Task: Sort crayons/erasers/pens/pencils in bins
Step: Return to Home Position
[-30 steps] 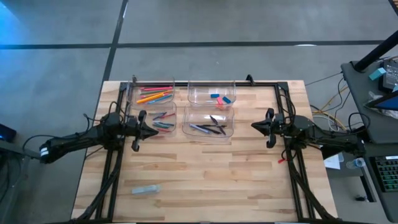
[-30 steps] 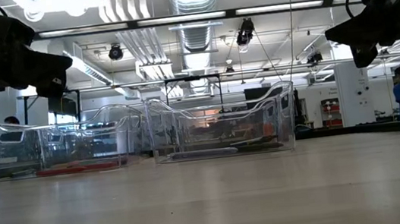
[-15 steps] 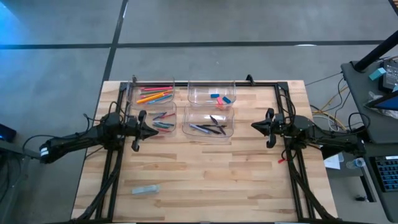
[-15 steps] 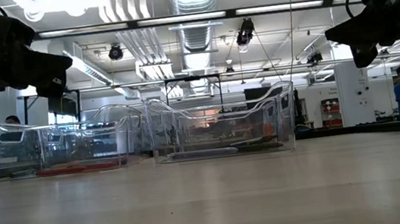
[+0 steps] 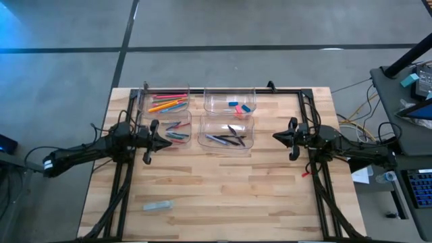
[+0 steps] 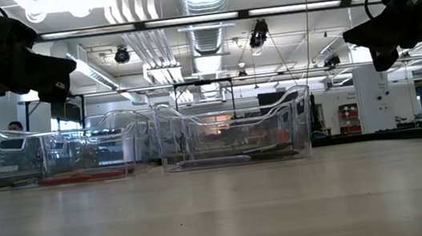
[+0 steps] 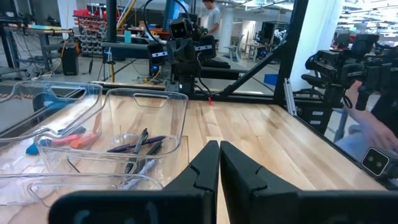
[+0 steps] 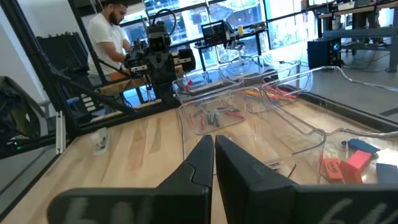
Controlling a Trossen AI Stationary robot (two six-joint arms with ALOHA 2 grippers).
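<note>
Surface (image 5: pixel 223 182): light wood.
Bins (image 5: pixel 216 102): four, clear, clustered two by two at the far edge.
- Far left: pencils (image 5: pixel 167 104).
- Near left: crayons (image 5: pixel 177 129).
- Far right: erasers (image 5: pixel 239 106).
- Near right: pens (image 5: pixel 226 140).

Left gripper (image 5: pixel 167 143): beside the crayon bin, jaws closed, empty.
Right gripper (image 5: pixel 275 137): apart from the bins, jaws closed, empty.

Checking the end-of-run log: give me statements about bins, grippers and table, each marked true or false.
1. The left gripper and right gripper are both shut and empty. True.
2. The erasers share a bin with the pens. False: they lie in separate bins.
3. A grey object lies on the table, outside the bins. True.
4. The pencils lie loose on the table. False: they lie in one of the bins.
</note>
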